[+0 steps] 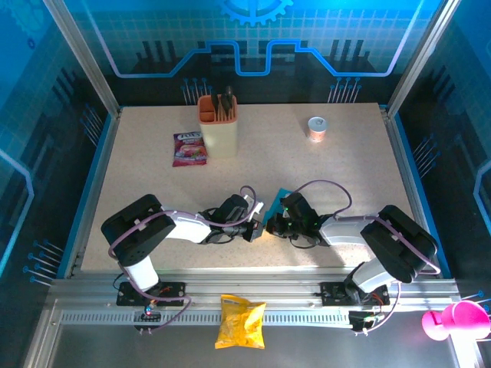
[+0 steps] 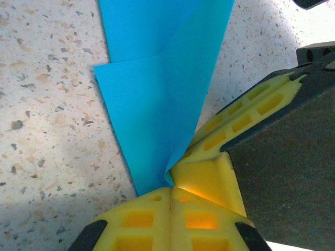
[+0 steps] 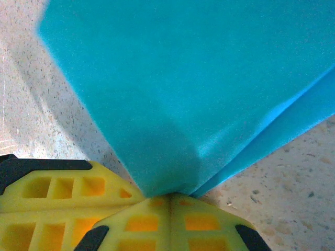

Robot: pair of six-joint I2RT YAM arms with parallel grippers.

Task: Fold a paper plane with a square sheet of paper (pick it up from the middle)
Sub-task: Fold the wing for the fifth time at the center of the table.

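The cyan-blue square sheet of paper (image 1: pixel 281 193) is folded into layers and held up off the table near its front middle. My left gripper (image 1: pixel 258 222) and right gripper (image 1: pixel 272 225) meet tip to tip there, each shut on the paper. In the left wrist view the layered paper (image 2: pixel 157 94) narrows to a point pinched at my left gripper (image 2: pixel 168 186), with the right gripper's yellow fingers (image 2: pixel 209 178) pressed in beside it. In the right wrist view the paper (image 3: pixel 199 78) fans out from my right gripper (image 3: pixel 170 195). The arms hide most of the paper from above.
An orange-cream holder (image 1: pixel 218 126) with utensils and a pink-purple snack packet (image 1: pixel 189 149) stand at the back left of the speckled table (image 1: pixel 153 184). A small cup (image 1: pixel 317 128) sits at the back right. A yellow crisp bag (image 1: pixel 240 322) lies on the front rail.
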